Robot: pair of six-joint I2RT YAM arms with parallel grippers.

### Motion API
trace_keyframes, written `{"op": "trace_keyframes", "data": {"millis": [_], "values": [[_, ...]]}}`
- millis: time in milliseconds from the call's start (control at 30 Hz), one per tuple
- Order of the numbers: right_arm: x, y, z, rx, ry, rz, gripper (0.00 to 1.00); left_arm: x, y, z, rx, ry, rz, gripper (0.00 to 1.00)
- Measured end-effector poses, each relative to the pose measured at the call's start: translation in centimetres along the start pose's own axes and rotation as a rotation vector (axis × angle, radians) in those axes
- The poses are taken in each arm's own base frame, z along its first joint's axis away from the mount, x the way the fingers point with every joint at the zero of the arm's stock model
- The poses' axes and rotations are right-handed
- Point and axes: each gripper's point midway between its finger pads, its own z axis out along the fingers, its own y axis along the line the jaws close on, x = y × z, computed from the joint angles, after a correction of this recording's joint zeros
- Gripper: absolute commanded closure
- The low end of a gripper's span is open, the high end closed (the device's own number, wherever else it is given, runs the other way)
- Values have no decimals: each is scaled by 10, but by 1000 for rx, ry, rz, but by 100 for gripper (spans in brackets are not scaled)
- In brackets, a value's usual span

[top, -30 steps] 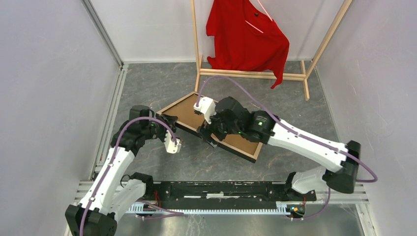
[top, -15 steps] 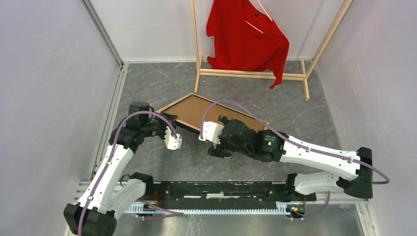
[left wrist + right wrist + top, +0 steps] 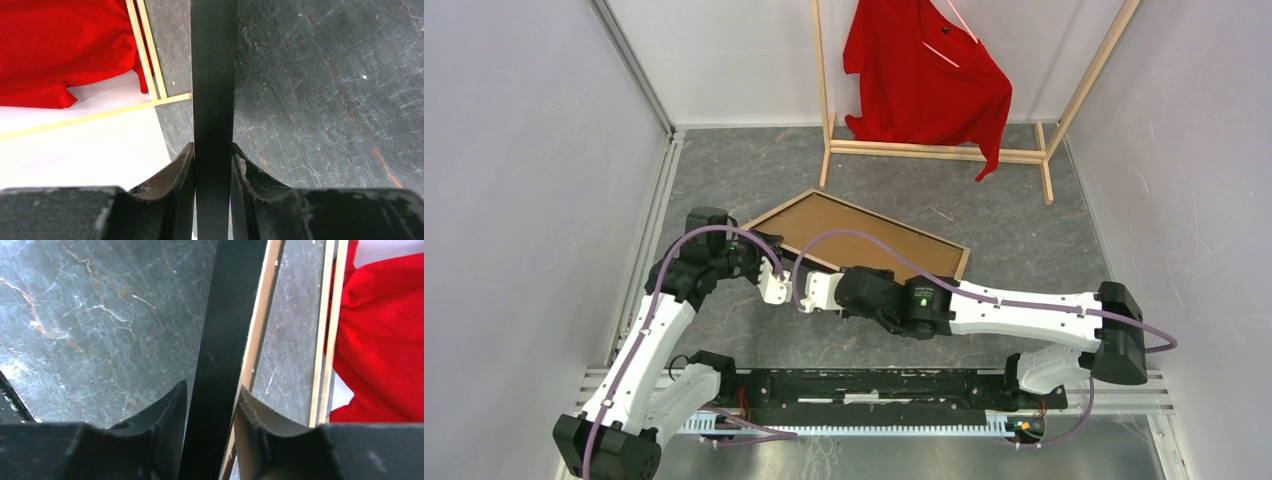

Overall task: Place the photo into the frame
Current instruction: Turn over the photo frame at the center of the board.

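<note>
The frame (image 3: pixel 892 220) is tilted at the middle of the floor, its back up. A brown backing board (image 3: pixel 849 235) fills it. My left gripper (image 3: pixel 762 250) is shut on the frame's black rail (image 3: pixel 212 75) near the left corner, both fingers (image 3: pixel 187 160) pressed to it. My right gripper (image 3: pixel 802 272) sits just right of the left one on the near rail (image 3: pixel 230 305). Its fingers (image 3: pixel 245 405) hug the rail, which lies slightly askew between them. The photo is out of view.
A wooden clothes rack (image 3: pixel 934 152) with a red shirt (image 3: pixel 924 70) stands at the back, just beyond the frame's far corner. Grey walls close in on both sides. The arm bases and a black bar (image 3: pixel 874 385) line the near edge.
My right arm moved down a little to the near rail beside the left gripper. Its jaws closed in. The frame turned a little.
</note>
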Motion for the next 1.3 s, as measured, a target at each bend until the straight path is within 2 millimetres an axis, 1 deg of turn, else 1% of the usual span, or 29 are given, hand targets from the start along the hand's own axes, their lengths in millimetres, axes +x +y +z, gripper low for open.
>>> {"op": "trace_keyframes", "data": {"millis": [33,67,100,133,167,267,300,433,500,533,600,667,767,867,967,1033,1133,1233,1300], "values": [[-1,-3,0,10,4,-5,67,0,-1,0,2,0,-2,91],[-2,-6,-1,22,8,0,72,0,0,0,-1,1,0,88],[-3,-12,-3,46,12,14,75,0,3,-1,-9,2,0,76],[-4,-17,-5,68,14,26,79,-1,4,-2,-14,2,-6,52],[-6,-23,-7,88,13,39,82,-1,5,-3,-20,3,-11,34],[-9,-28,-10,97,9,43,85,-2,9,-6,-36,6,-15,2],[-9,-28,-11,95,9,47,85,-3,9,-6,-39,5,-18,0],[-17,-31,-18,80,-7,70,86,-5,12,-10,-60,6,-43,0],[-25,-34,-25,59,-25,89,86,-7,20,-15,-83,7,-81,0],[-30,-36,-29,48,-32,98,86,-8,26,-18,-98,6,-104,0],[-42,-39,-36,25,-45,130,86,-12,46,-29,-152,5,-154,0],[-57,-43,-42,5,-60,172,86,-19,74,-46,-230,-1,-209,0],[-69,-53,-50,-6,-81,252,86,-24,92,-64,-294,-6,-310,0],[-73,-66,-57,-42,-106,354,86,-29,111,-79,-344,-18,-417,0],[-69,-83,-59,-77,-139,457,87,-32,133,-90,-391,-33,-529,0],[-61,-96,-58,-103,-155,522,87,-37,154,-102,-457,-62,-590,0],[-47,-115,-62,-117,-180,604,87,-48,178,-123,-543,-110,-648,0],[-35,-128,-66,-134,-201,668,87,-60,193,-137,-595,-164,-699,0],[-28,-137,-67,-141,-209,703,86,-66,198,-142,-611,-197,-741,0]]}}
